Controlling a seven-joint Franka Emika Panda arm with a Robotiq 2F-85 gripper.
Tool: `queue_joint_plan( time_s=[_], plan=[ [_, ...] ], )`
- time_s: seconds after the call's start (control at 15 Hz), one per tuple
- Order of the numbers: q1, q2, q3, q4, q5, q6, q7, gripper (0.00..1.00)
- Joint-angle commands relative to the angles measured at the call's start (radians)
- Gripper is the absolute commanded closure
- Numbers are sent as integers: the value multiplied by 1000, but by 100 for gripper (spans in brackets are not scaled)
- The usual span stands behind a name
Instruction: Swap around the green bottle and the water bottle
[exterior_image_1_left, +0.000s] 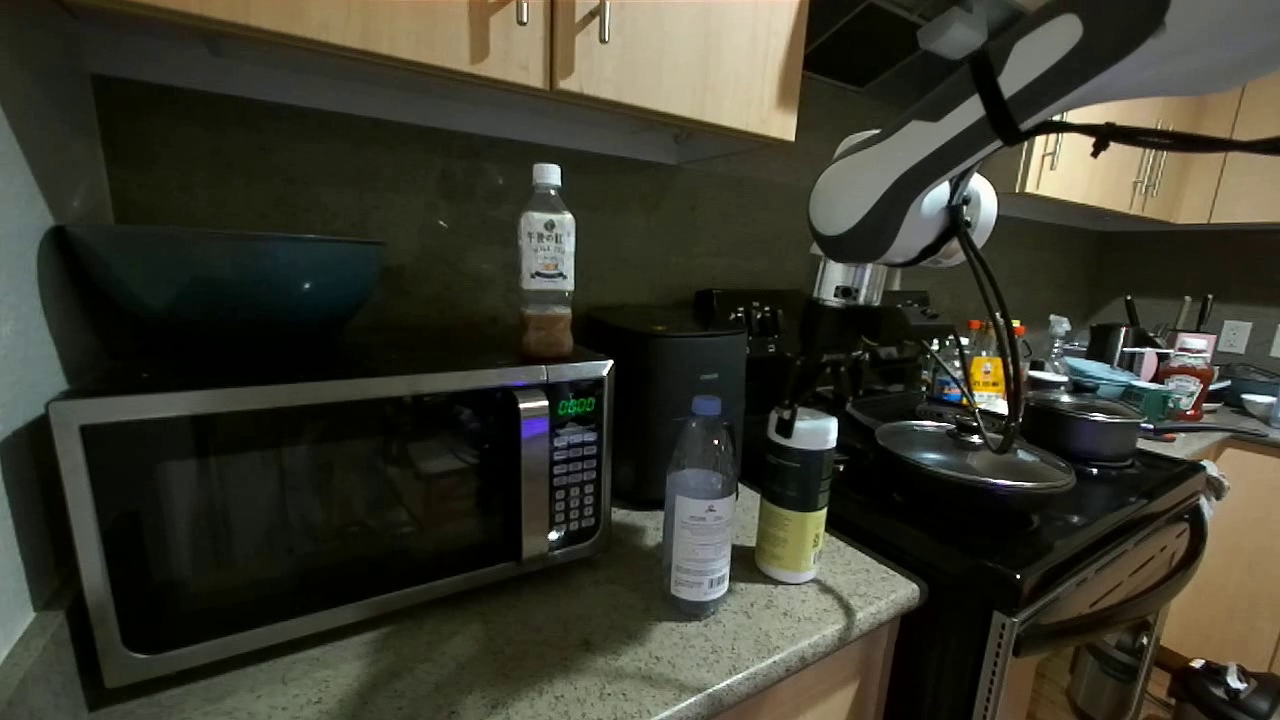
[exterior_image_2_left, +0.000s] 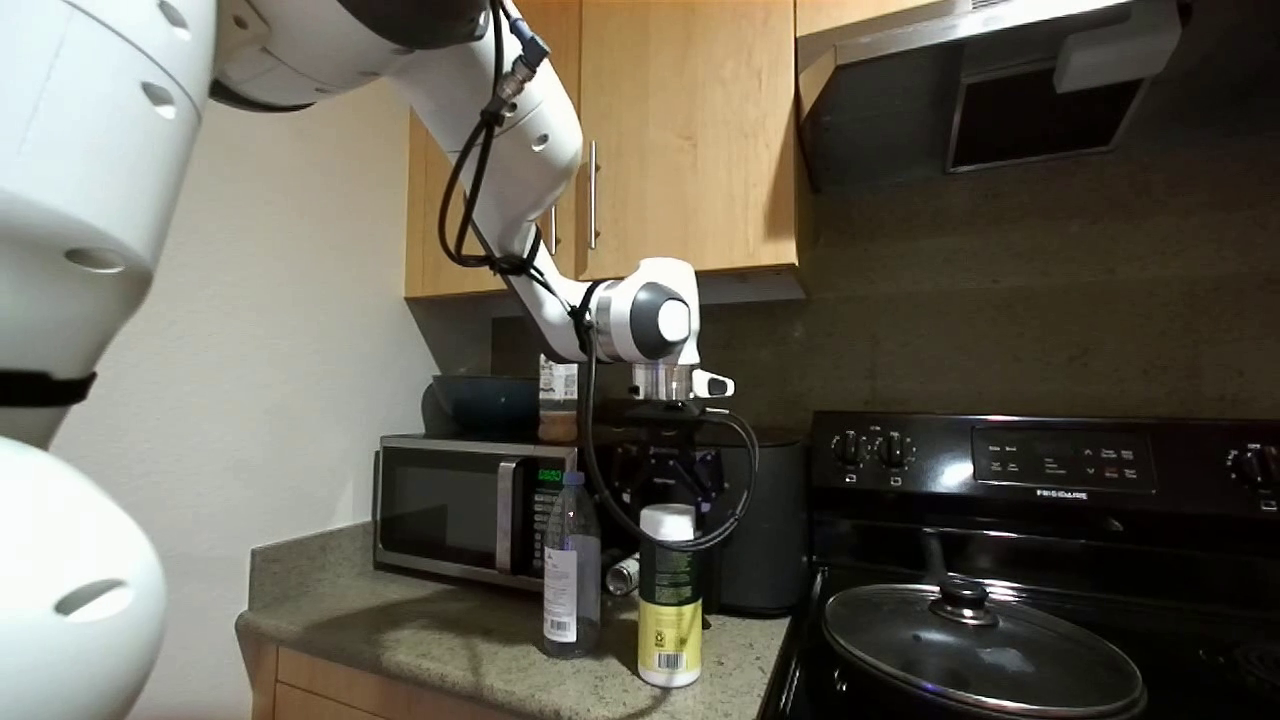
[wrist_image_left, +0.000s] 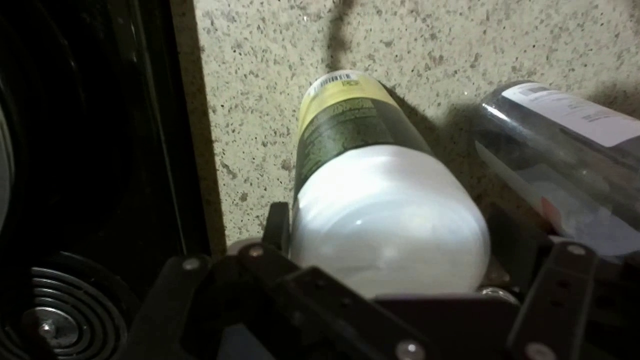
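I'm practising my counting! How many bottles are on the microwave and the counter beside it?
3: a white-capped drink bottle atop the microwave; on the counter, the blue-capped water bottle and, beside it, the green bottle. More may be hidden behind them.

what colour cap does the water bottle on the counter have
The cap is blue, clearest in an exterior view.

Arm (exterior_image_2_left: 520, 130) outstretched and bent downward, tool (wrist_image_left: 400, 235) spread.
In both exterior views the white arm slopes down to a rounded wrist (exterior_image_2_left: 655, 310), and the black tool hangs beneath it, pointing downward; in the wrist view its two fingers (wrist_image_left: 277, 227) stand well apart, linkages (wrist_image_left: 350, 310) showing along the lower edge.
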Motion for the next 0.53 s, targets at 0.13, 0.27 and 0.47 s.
queue_joint_plan(
  time_s=[0.13,0.27,0.47],
  plan=[
    [-19,40,12,36,-7,-68,-39,0],
    [-18,53,12,50,-14,-81,-36,0],
    [-16,67,11,75,-22,-82,-27,0]
  ],
)
